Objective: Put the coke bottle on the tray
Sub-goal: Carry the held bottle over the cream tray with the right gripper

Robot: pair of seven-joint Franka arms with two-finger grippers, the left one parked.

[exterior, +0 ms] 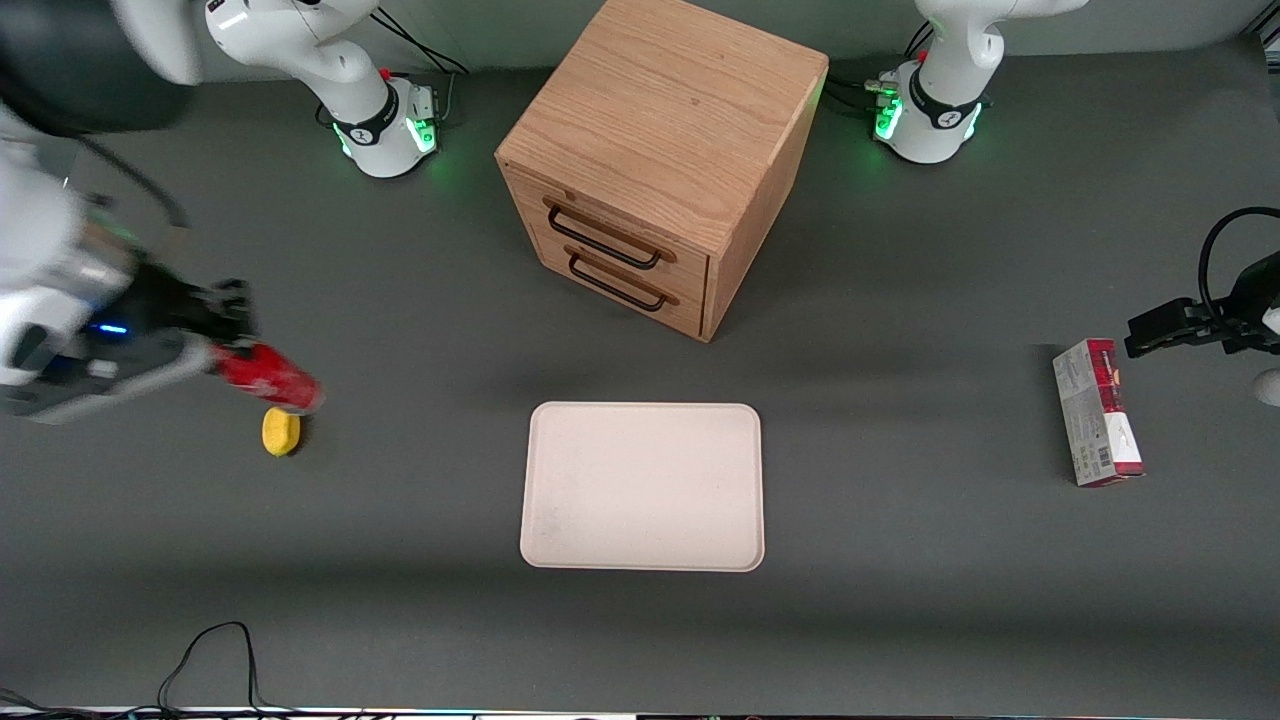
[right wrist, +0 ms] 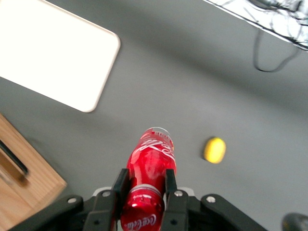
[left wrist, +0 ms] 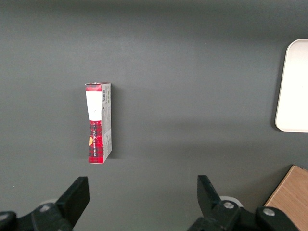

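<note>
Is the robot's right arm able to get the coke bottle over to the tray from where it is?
Probably yes. The claw is shut on the coke bottle, lifted near the yellow thing. Only bare table lies between it and the tray.

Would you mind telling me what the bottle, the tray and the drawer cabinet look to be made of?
Coke bottle, held in the shut gripper: glossy red, probably plastic or coated metal. Tray: matte cream, likely plastic or pulp. Cabinet: light wood with visible grain.

Red coke bottle (right wrist: 151, 163) with white script, cream tray (exterior: 643, 487), yellow lemon (exterior: 281, 432).
</note>
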